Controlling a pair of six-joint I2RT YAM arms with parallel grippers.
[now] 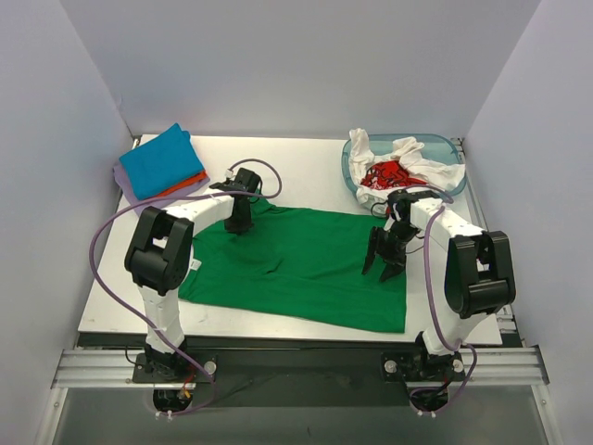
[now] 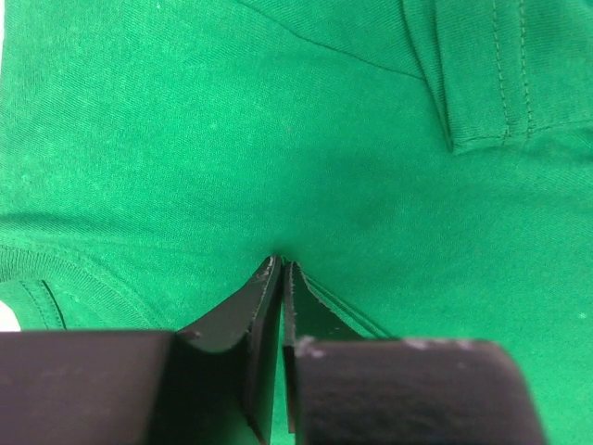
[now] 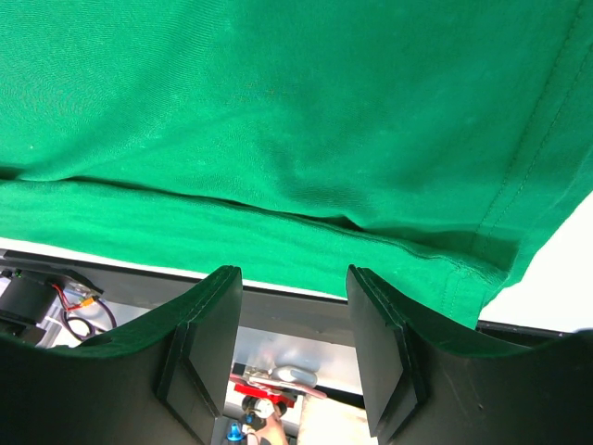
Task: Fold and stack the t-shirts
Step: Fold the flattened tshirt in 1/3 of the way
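One green t-shirt (image 1: 306, 269) lies spread on the surface (image 1: 306, 167). The left hand (image 1: 239, 225) pinches its left part; the right hand (image 1: 384, 267) hangs wide over its right side. Next, grip the hem squarely for an even fold. Three stacked shirts (image 1: 159, 162) sit far left (blue, orange, lavender); one white shirt (image 1: 419, 153) and one red shirt (image 1: 389, 173) fill one tub (image 1: 452, 142).

At ten o'clock the blue shirt (image 1: 159, 159) leaves only slivers of orange shirt (image 1: 185, 184) and lavender shirt (image 1: 119, 175) showing — at one o'clock, white shirt (image 1: 412, 153) half-buries red shirt (image 1: 389, 173).
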